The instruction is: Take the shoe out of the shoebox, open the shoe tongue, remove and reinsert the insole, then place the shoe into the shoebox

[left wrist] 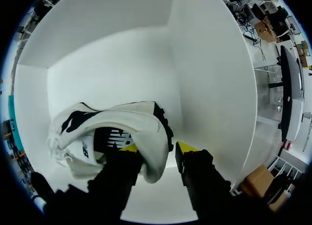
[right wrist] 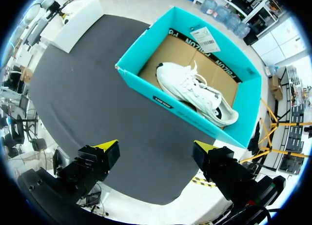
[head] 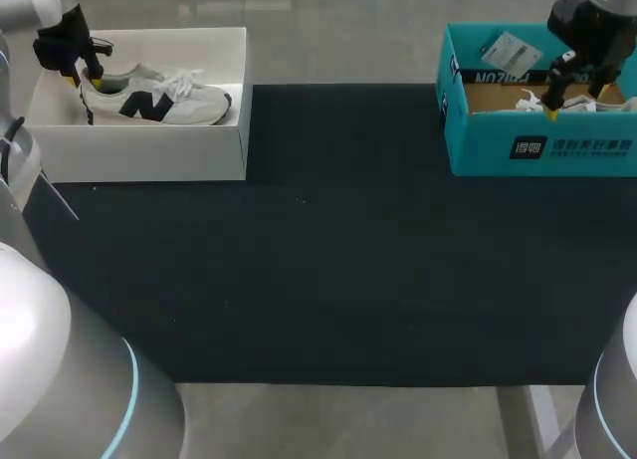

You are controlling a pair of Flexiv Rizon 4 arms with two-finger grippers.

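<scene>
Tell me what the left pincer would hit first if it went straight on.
The shoe: its heel lies directly ahead of the left pincer, seemingly already touching it. Past the heel comes the floor of the white box.

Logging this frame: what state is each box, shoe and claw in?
white shoebox: open, no lid.
grey sneaker: inside the white shoebox.
left claw: open, fingers straddling the grey sneaker's heel.
teal shoebox: open, no lid.
white shoe: lying inside the teal shoebox, laced.
right claw: open, empty, above the teal shoebox.
</scene>
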